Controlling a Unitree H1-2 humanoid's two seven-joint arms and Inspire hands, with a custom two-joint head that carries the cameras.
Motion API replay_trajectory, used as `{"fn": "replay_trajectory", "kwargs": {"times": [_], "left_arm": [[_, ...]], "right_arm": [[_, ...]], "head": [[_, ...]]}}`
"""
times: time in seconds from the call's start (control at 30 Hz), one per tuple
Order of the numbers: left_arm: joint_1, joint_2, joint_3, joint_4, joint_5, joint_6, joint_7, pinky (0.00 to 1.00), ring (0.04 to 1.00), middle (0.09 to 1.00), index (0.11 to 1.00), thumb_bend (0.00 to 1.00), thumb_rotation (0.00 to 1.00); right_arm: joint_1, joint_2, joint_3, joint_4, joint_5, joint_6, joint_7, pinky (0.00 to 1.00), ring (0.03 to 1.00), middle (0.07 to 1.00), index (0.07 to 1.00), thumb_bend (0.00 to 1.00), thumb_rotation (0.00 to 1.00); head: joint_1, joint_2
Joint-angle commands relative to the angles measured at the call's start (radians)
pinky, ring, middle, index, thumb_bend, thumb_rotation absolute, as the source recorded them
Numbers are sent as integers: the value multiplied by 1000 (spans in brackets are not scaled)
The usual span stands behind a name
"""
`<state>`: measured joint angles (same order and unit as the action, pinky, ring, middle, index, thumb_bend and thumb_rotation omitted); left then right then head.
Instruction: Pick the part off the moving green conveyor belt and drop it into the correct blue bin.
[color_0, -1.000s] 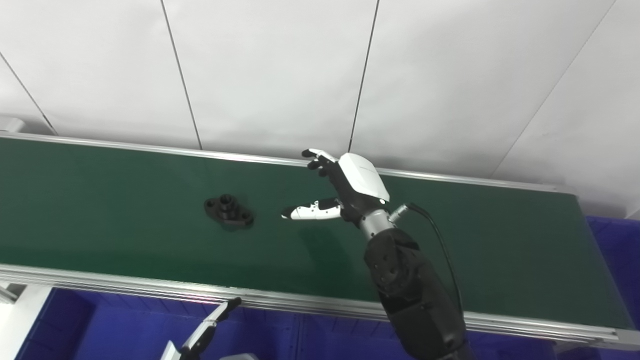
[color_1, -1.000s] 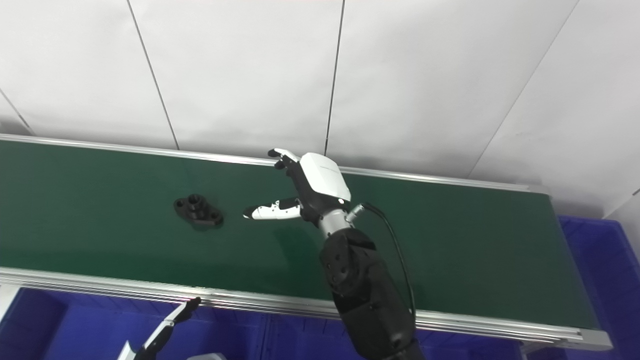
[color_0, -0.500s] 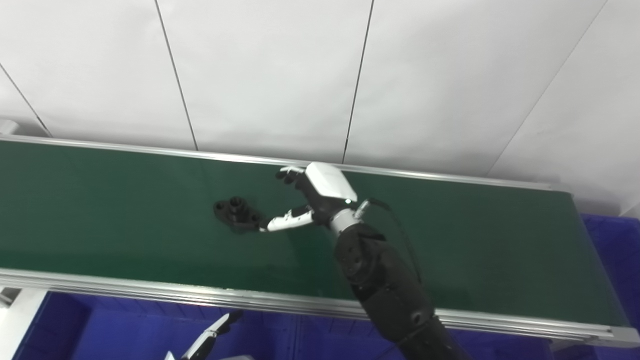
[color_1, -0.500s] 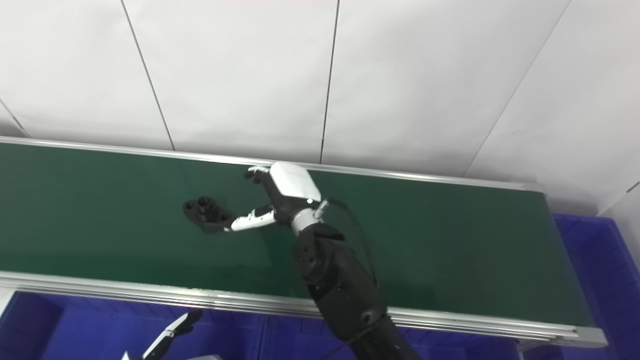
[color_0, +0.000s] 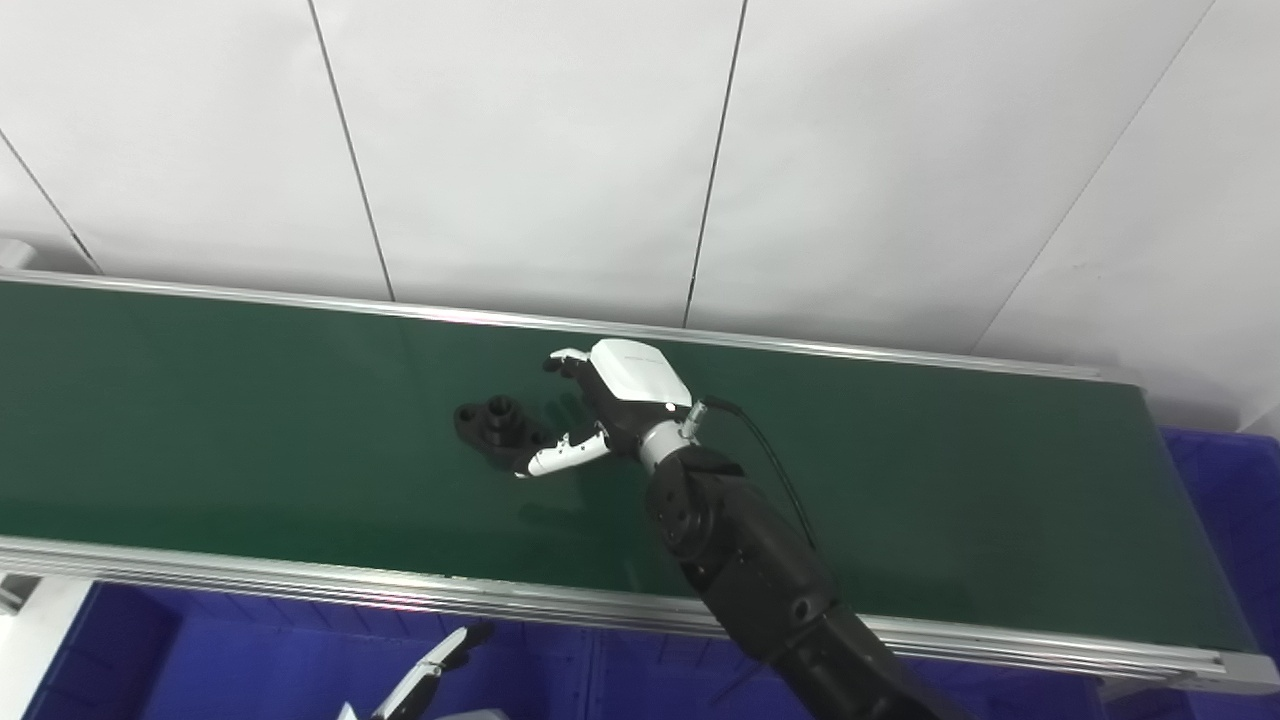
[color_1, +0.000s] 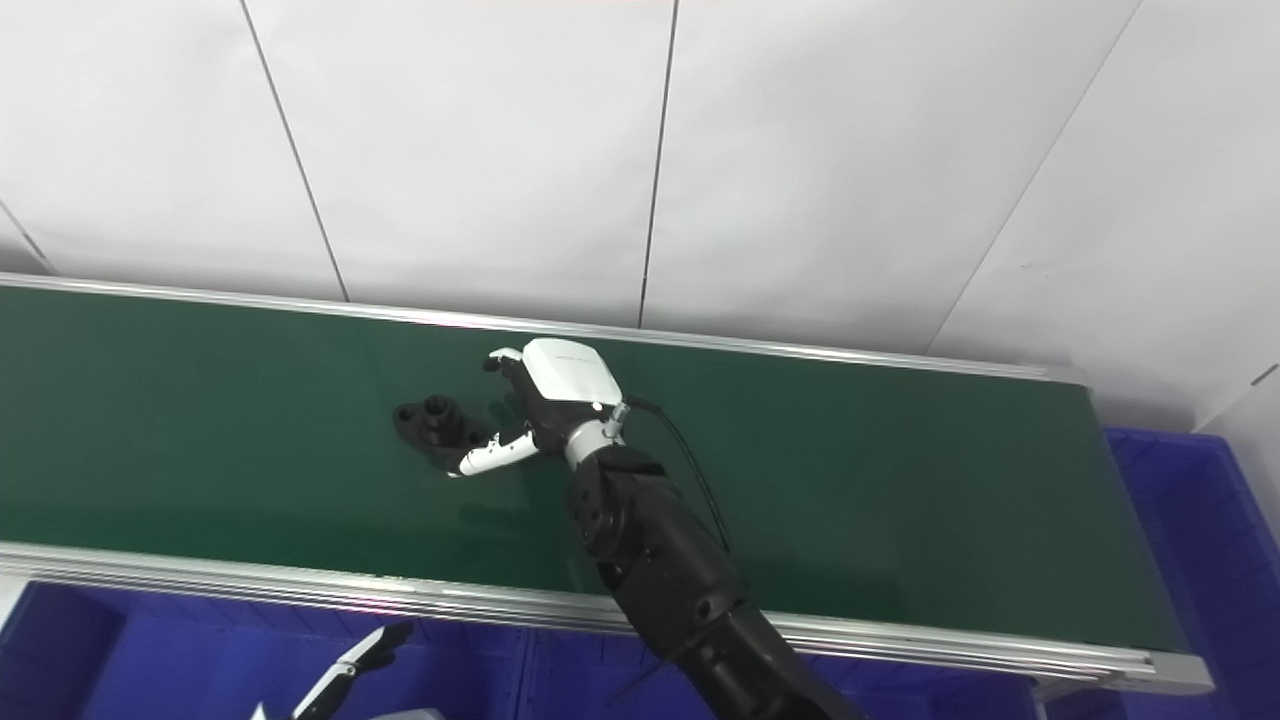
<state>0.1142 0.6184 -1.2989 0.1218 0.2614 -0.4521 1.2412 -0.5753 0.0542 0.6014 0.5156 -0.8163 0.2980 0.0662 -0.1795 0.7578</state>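
A black flanged part (color_0: 494, 422) with a raised hub lies on the green conveyor belt (color_0: 200, 400), left of centre. My right hand (color_0: 608, 400) is low over the belt just right of the part, fingers spread and open. Its white thumb tip reaches the part's near right edge, while the other fingers sit behind and to the right of it. Nothing is gripped. Only a fingertip of my left hand (color_0: 440, 667) shows at the bottom edge over the blue bin (color_0: 230, 655); its state is hidden.
The belt runs the full width between silver rails (color_0: 300, 585). Blue bins lie below the near rail and another blue bin (color_0: 1235, 500) sits past the belt's right end. A white panelled wall stands behind.
The part has travelled right along the belt. My right hand has dropped and swung left toward it, so the thumb now meets the part's edge.
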Motion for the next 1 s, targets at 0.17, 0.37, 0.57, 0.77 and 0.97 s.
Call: {"fn": "replay_trajectory", "kwargs": {"times": [0.17, 0.37, 0.57, 0.77, 0.97], "left_arm": [[1, 15, 12, -20, 3, -18, 10, 822, 877, 904, 873, 779, 434], [15, 15, 31, -27, -6, -18, -15, 825, 876, 904, 875, 791, 446], [17, 8, 42, -19, 21, -18, -7, 811, 870, 900, 881, 782, 455], [15, 7, 38, -24, 20, -18, -8, 812, 872, 902, 886, 775, 445], [19, 3, 38, -29, 17, -18, -7, 820, 876, 904, 884, 777, 437]], "right_arm": [[-85, 42, 26, 37, -3, -49, -38, 689, 790, 819, 837, 832, 472], [-104, 67, 39, 82, 4, -68, -67, 656, 747, 785, 824, 827, 457], [-100, 79, 66, 101, 2, -77, -67, 605, 691, 738, 768, 800, 432], [-76, 75, 89, 118, 3, -82, -73, 598, 697, 748, 804, 783, 336], [-45, 43, 110, 116, -17, -76, -93, 528, 649, 702, 762, 734, 96]], "head": [[12, 4], [18, 10], [19, 10], [20, 16], [14, 19]]}}
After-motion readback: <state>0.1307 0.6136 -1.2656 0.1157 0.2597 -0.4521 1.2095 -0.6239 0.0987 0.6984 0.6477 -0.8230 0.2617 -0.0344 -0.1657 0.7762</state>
